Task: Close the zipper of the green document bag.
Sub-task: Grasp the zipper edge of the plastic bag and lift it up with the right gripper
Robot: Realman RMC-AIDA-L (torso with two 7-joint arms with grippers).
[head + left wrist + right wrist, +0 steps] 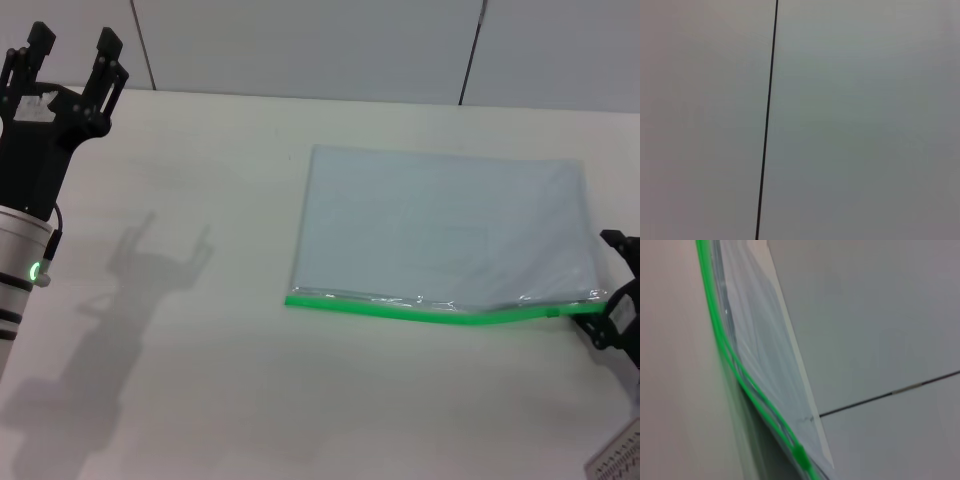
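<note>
The green document bag (440, 235) lies flat on the white table, a pale translucent pouch. Its bright green zipper (400, 306) runs along the near long edge. The strip curves up off the table toward its right end, where a small darker green slider tab (553, 312) sits. My right gripper (608, 300) is at that right end, at the edge of the head view and mostly cut off. The right wrist view looks along the lifted zipper (727, 360) to the slider tab (800, 454). My left gripper (72, 50) is raised at the far left, open and holding nothing.
The white table (200, 380) stretches left and forward of the bag, crossed by my left arm's shadow. A wall of grey panels rises behind the table. A small pale object (618, 452) peeks in at the bottom right corner.
</note>
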